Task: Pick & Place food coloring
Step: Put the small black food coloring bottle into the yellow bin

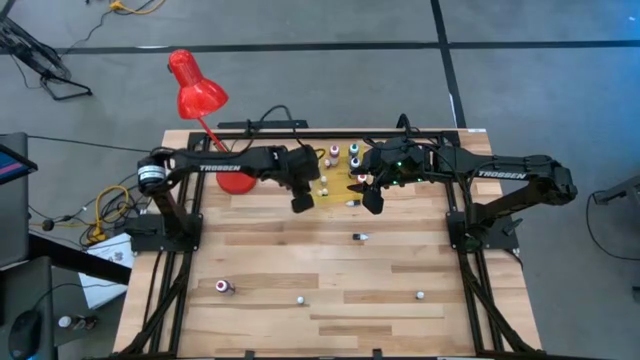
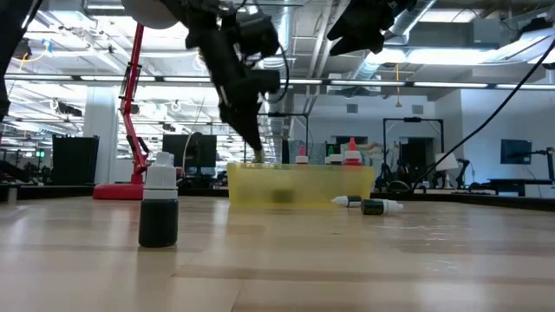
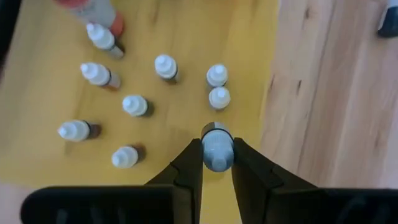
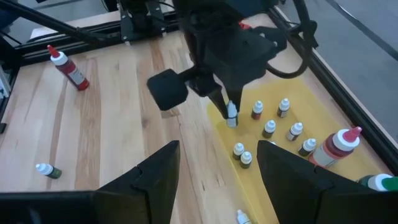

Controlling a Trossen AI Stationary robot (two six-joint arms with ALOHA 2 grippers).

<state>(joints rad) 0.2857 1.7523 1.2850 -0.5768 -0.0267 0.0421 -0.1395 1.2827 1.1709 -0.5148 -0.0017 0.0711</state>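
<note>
One food coloring bottle (image 3: 217, 146) sits pinched between the left gripper (image 3: 217, 163) fingers, over the yellow mat (image 3: 50, 74) near its edge. Eight more small bottles (image 3: 134, 105) stand on the mat. Right gripper (image 4: 217, 165) hovers nearby, jaws wide and empty; stray bottles (image 1: 224, 287) lie on the table (image 1: 300, 250).
</note>
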